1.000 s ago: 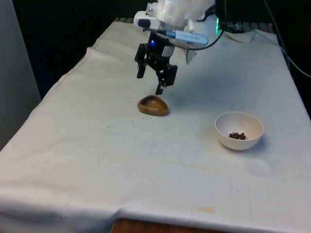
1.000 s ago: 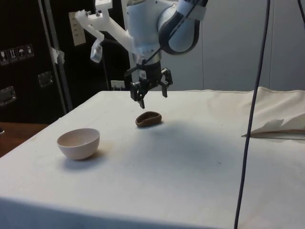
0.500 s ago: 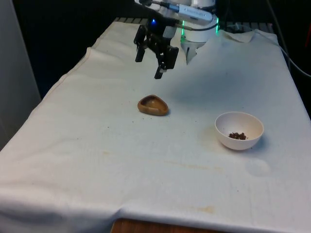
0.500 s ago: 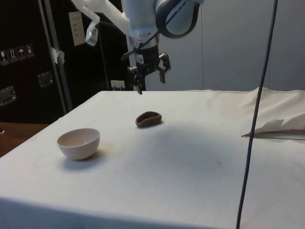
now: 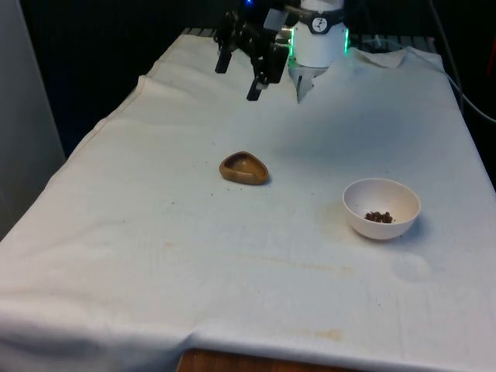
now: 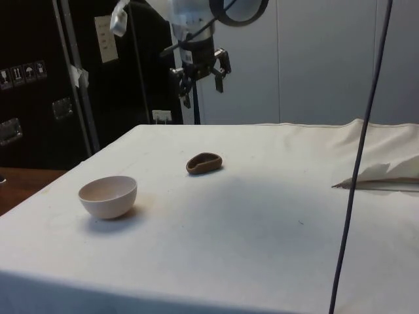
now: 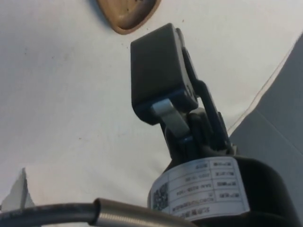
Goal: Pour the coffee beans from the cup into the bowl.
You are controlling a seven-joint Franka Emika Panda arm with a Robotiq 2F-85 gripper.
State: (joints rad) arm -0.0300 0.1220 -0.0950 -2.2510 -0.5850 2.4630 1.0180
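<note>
The brown cup (image 5: 244, 167) sits upright on the white-clothed desk (image 5: 232, 271), and the white bowl (image 5: 381, 208) stands well apart from it, off toward the front view's right and a little nearer that camera. Coffee beans (image 5: 378, 217) lie in the bottom of the bowl, while the cup looks empty, so the pour appears to be done.

The tool (image 5: 240, 56) hangs high above the desk, roughly straight over the cup, with its fingers spread and nothing between them.

The cup is small, shallow and oddly lopsided, with a thick rounded rim. It is probably light and stiff, perhaps wood or ceramic, and smooth enough to slip. If it had to be taken up, the safest hold would likely be one finger inside and one outside the wall at its straighter side, pinched gently, since a low wall gives little to grip and a light cup may skid on the cloth.

The front view looks down into both vessels and reveals the beans. In the side view the bowl (image 6: 108, 195) turns its outer wall to the camera and its contents are hidden; that view shows better how far above the cup (image 6: 203, 163) the tool (image 6: 200, 77) hangs. The wrist view catches the cup's rim (image 7: 128, 14) beyond one finger (image 7: 158, 71).
</note>
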